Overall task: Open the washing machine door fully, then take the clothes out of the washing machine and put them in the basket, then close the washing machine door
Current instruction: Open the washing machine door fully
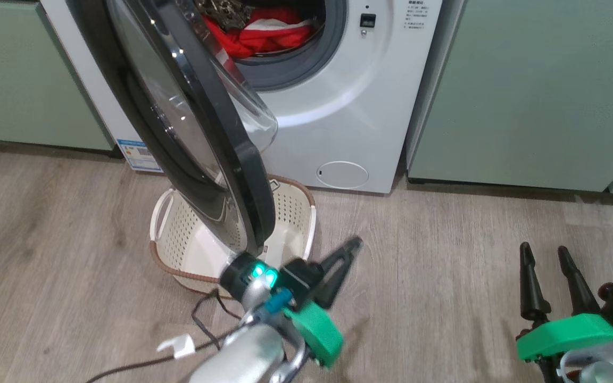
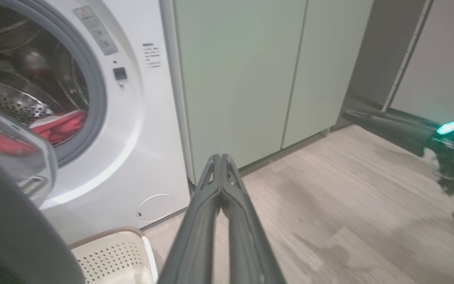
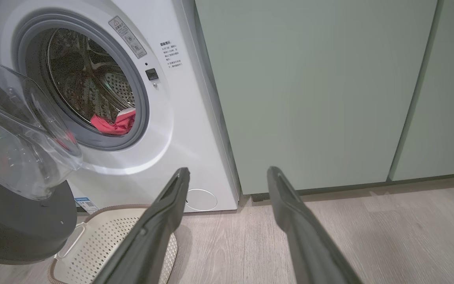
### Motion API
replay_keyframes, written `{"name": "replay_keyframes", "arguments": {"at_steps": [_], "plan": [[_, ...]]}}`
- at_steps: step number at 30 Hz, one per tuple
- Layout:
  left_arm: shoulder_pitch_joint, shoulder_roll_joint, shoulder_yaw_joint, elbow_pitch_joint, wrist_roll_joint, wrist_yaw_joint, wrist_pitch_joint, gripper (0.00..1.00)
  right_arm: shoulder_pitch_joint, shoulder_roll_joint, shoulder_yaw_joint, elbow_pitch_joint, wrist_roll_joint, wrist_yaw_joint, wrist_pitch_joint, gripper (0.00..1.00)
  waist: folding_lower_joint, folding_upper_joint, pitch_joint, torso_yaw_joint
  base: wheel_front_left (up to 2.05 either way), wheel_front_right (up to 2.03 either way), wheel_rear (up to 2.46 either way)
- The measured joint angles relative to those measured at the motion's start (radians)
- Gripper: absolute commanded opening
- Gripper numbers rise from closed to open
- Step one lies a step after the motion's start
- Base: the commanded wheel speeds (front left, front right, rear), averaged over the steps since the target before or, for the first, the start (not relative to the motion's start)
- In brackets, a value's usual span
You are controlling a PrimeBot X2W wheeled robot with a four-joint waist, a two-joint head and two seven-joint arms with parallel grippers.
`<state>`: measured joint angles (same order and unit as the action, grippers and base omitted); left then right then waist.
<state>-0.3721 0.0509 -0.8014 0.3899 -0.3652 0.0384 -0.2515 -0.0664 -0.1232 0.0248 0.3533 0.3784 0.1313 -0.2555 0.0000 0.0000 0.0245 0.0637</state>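
The washing machine (image 1: 338, 117) stands with its door (image 1: 179, 133) swung out towards me, black rim edge-on and glass dome facing the drum. Red and white clothes (image 1: 264, 34) lie in the drum, also seen as clothes (image 3: 114, 124). The cream basket (image 1: 298, 213) sits on the floor under the door's lower edge. My left gripper (image 1: 357, 244) is shut on nothing, just right of the door's bottom edge, pointing away from it; its fingertips (image 2: 221, 157) are pressed together. My right gripper (image 1: 544, 249) hangs open at the lower right, its gap (image 3: 229, 171) facing the cabinet beside the machine.
Pale green cabinets (image 1: 524, 90) flank the machine on both sides. A dark cable (image 1: 205, 319) with a small white tag hangs from my left arm, above the wood floor. Bare floor stretches between my two grippers.
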Motion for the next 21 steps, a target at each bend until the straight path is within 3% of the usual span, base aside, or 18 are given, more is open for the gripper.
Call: {"name": "replay_keyframes", "arguments": {"at_steps": [7, 21], "plan": [[-0.026, -0.002, 0.120, 0.005, -0.023, 0.060, -0.001, 0.00, -0.005, -0.001, -0.001, 0.000, 0.000, 0.000, 0.000, 1.00, 0.0000, 0.0000, 0.028, -0.005, 0.00, 0.00, 0.00], [-0.043, -0.007, 0.218, 0.051, -0.059, 0.085, -0.004, 0.00, -0.036, -0.007, 0.000, 0.002, -0.002, 0.000, 0.000, 1.00, 0.0000, 0.0000, 0.071, 0.017, 0.00, 0.00, 0.00]]}}
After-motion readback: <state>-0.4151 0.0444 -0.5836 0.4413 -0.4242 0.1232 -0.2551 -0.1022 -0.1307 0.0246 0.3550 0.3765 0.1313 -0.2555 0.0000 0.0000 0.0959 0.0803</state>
